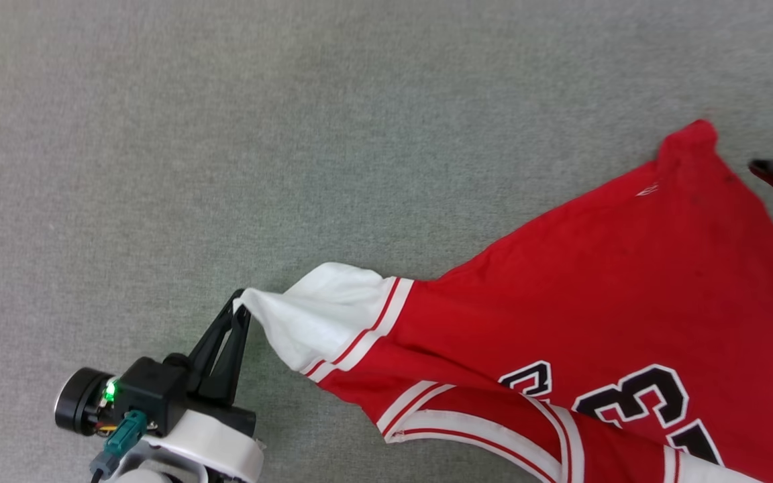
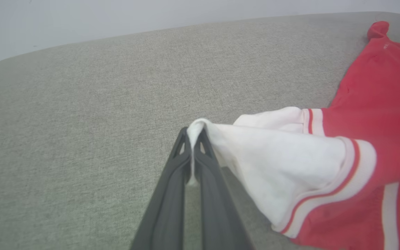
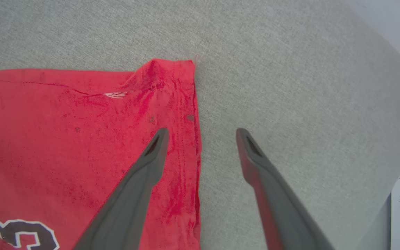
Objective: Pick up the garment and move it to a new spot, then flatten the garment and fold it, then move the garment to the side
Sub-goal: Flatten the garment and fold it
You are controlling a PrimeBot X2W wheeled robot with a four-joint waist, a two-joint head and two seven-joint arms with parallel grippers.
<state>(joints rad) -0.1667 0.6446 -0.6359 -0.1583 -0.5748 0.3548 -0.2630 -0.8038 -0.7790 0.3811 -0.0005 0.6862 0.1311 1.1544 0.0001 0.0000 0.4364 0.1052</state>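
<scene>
Now left pincer [image 1: 241, 303] grips the garment [image 1: 628, 288] on grey cloth [image 1: 292, 134]; right pincer [image 3: 202, 132] gapes.

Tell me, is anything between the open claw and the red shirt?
Nothing visible is. The right gripper is open at the edge of the garment, one finger over its red cloth, the other over the grey surface.

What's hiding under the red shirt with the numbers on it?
The red shirt lies on the grey fabric surface, which shows beside it. Whatever is right beneath the cloth is covered, so I cannot tell. The left pincer pinches one white sleeve.
</scene>
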